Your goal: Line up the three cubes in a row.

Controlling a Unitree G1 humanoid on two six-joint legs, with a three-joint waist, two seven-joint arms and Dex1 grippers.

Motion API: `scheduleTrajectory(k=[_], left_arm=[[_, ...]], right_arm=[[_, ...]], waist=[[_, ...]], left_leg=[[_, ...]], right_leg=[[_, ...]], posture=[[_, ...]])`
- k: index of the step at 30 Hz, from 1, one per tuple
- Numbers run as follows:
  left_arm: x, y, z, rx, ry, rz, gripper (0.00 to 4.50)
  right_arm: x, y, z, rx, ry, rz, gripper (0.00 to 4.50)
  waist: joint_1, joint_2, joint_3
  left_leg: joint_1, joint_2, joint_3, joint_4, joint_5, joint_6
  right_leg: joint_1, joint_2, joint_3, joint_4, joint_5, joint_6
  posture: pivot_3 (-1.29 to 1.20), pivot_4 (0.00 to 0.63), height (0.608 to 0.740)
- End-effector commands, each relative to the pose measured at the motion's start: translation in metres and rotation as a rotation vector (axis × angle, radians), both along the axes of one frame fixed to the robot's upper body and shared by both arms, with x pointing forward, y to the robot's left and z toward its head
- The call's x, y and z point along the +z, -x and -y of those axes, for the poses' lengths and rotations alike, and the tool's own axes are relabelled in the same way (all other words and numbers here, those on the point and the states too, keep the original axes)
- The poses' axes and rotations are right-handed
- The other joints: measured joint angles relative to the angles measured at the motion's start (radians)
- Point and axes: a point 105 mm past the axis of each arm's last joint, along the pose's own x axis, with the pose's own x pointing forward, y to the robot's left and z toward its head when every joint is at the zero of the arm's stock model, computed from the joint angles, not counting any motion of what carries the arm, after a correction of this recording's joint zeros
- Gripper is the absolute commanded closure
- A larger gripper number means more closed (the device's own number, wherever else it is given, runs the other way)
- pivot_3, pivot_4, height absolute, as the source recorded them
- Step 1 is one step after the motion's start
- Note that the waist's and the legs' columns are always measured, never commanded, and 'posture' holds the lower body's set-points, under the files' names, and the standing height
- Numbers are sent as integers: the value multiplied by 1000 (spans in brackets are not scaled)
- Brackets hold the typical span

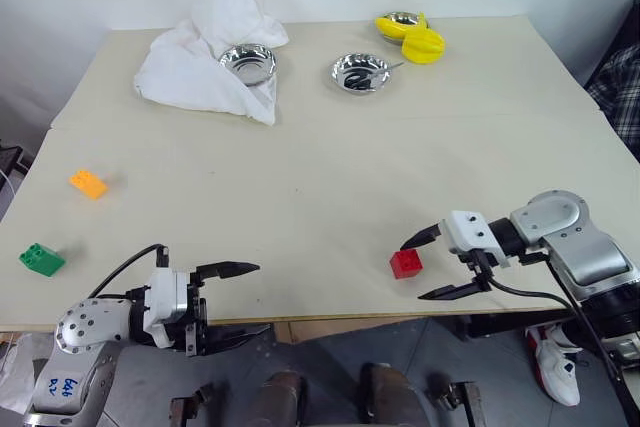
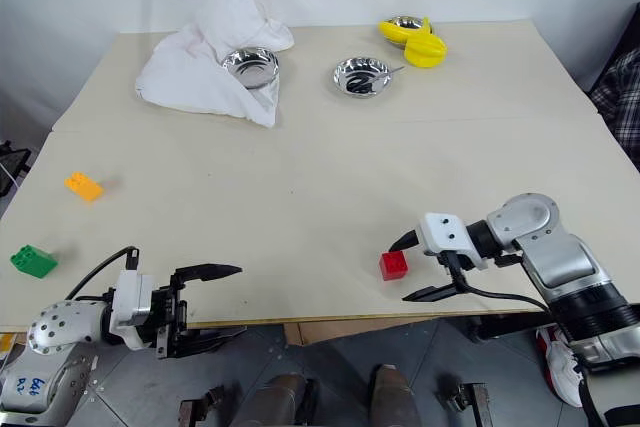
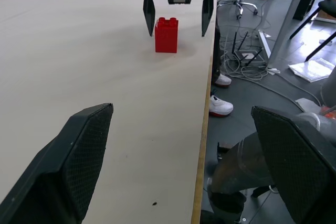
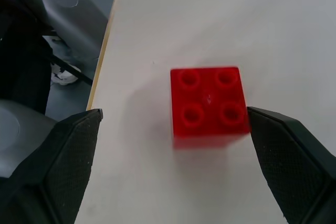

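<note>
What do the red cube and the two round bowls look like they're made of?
Red cube: likely moulded plastic, with a smooth, slightly glossy, uniform colour and round studs on top. Bowls: probably polished steel, silvery with mirror-like reflections.

The right hand [image 1: 430, 266], fingers spread, flanks the red cube [image 1: 406, 263] near the table [image 1: 300, 177] edge; orange cube [image 1: 88, 183] and green cube [image 1: 41, 259] sit far left.
</note>
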Motion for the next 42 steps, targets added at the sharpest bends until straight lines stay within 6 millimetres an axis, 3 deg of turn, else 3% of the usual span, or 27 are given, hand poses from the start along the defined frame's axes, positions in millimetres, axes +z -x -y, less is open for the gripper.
scheduleTrajectory(k=[1,8,9,14,19,23,29,42], left_arm=[[5,3,-1,5,-12,36,0],[5,2,-3,11,-18,39,0],[5,2,-3,11,-18,41,0],[12,-5,-2,24,21,62,0],[21,-14,-3,37,43,85,0],[26,-20,-2,41,57,105,0],[28,-21,-1,39,57,109,0],[25,-16,-2,49,45,99,0]], right_arm=[[7,-2,-8,22,-16,36,599],[8,-4,-10,27,-19,52,2936],[10,-5,-10,23,-24,55,3031],[23,-12,-10,18,-35,48,3015],[38,-49,3,-68,-8,110,3015],[39,-73,9,-126,-6,131,3015],[34,-91,8,-161,6,144,3015],[25,-90,6,-91,-13,138,3015]], waist=[[-1,0,0],[-1,0,0],[-1,0,0],[-2,0,0],[-6,0,0],[-15,0,0],[-29,0,0],[-40,0,0]], left_leg=[[0,0,0,0,0,0],[0,0,0,0,0,0],[0,0,0,0,0,0],[0,0,0,0,0,0],[0,0,1,1,0,0],[1,0,1,-1,0,0],[0,0,1,-2,0,0],[1,1,1,0,-1,0]], right_leg=[[0,0,0,0,0,0],[0,0,0,0,0,0],[0,0,0,0,0,0],[0,0,0,0,0,0],[0,1,-1,1,0,0],[-1,1,-1,0,0,0],[-2,0,-3,0,0,0],[-1,1,-3,1,0,0]], posture=[[0,150,740],[0,150,740],[0,150,740],[0,150,740],[0,150,740],[0,150,740],[0,150,740],[0,150,740]])
